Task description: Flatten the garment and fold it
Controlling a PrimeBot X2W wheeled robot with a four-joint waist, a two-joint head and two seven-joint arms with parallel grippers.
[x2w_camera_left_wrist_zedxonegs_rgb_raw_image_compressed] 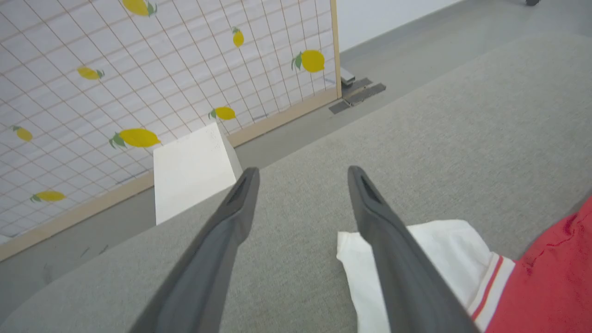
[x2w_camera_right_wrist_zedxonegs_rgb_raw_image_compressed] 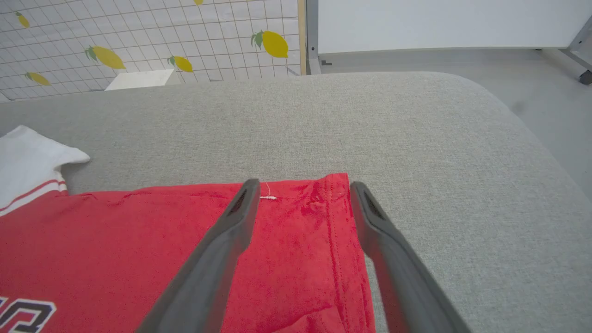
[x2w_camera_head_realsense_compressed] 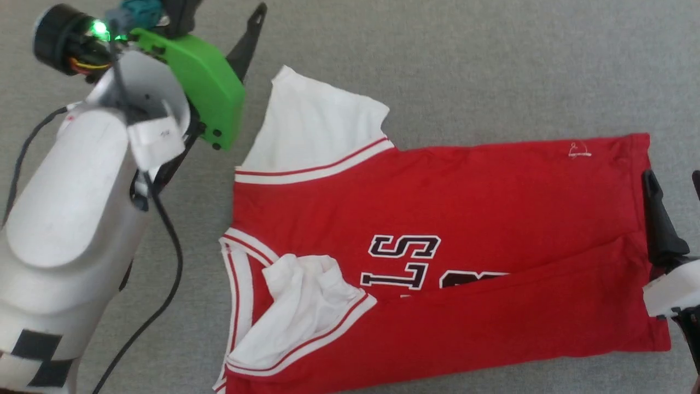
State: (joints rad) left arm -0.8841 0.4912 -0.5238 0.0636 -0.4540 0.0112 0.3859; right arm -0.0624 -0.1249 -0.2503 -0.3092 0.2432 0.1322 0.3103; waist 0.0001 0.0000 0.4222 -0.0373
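On the left, the left gripper [x2w_camera_left_wrist_zedxonegs_rgb_raw_image_compressed: 303,173] is seen spread wide and empty, just beside the white sleeve [x2w_camera_head_realsense_compressed: 317,126]. Across the grey cushion [x2w_camera_head_realsense_compressed: 492,65] the red jersey T-shirt [x2w_camera_head_realsense_compressed: 465,191] is laid lengthwise, collar [x2w_camera_head_realsense_compressed: 238,284] leftward, hem [x2w_camera_head_realsense_compressed: 640,175] rightward, its near side folded over part of the lettering [x2w_camera_head_realsense_compressed: 404,257]. At the right, the right gripper [x2w_camera_right_wrist_zedxonegs_rgb_raw_image_compressed: 304,186] is held open, empty, at the hem. Each end, it is judged, is nearer its own arm.

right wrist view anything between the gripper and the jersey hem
Nothing visible does. The right gripper, jaws open, hangs just over the hem corner of the red jersey, with bare grey cushion beyond. The left gripper is open too, at the edge of the white sleeve, nothing between them.
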